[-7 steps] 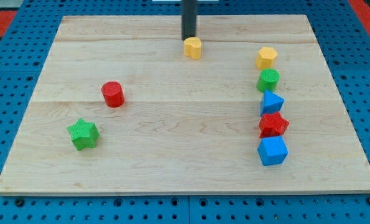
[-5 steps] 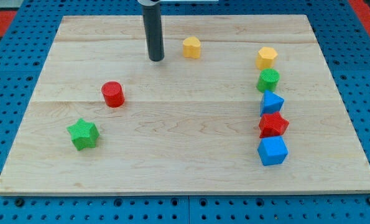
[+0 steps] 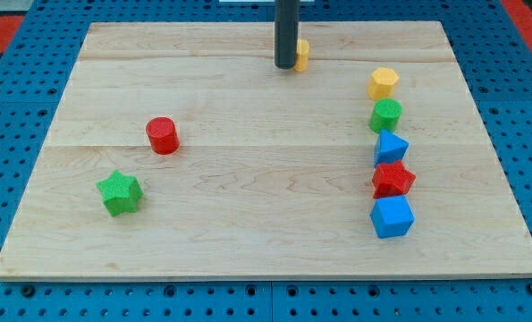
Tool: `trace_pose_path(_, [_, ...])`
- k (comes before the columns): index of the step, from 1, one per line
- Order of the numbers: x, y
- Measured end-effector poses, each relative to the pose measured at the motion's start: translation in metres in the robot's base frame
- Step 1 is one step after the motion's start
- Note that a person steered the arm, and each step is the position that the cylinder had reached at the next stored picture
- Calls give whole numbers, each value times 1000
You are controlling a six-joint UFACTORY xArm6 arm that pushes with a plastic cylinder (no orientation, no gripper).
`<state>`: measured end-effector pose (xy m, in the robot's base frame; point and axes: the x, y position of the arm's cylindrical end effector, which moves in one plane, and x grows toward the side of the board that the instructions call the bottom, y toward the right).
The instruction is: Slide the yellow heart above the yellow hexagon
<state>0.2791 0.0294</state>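
Nearest the view's bottom: blue cube (image 3: 392,217) at lower right, green star (image 3: 120,193) at lower left. Going up the right side, a tight column — red star (image 3: 392,179) touching the cube's top, blue block (image 3: 391,147) of unclear shape, green round-ish block (image 3: 385,115), then the yellow hexagon (image 3: 384,83) at the column's top. Red cylinder (image 3: 162,135) sits alone at mid-left, well apart from everything.

Far end of the wooden board (image 3: 248,241): the yellow heart (image 3: 300,55) is near the top edge, mostly hidden behind the rod, only its right side showing. It is left of the hexagon and slightly higher, not yet above it.

My tip (image 3: 286,66) is pressed against the heart's left side, touching or nearly so. Judging from that placement, it is set to push the heart toward the view's right, along the top strip — a clear lane, since the column ends at the hexagon.

Rod stands vertical, coming straight down from the view's top edge; arm body is out of view. No claw on this rig, so nothing open, closed or holding.
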Motion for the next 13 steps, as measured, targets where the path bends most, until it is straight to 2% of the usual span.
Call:
trace_pose_path(5, [-20, -4])
trace_pose_path(7, [-24, 24])
trace_pose_path(9, [-48, 30])
trace_pose_path(13, [-47, 94])
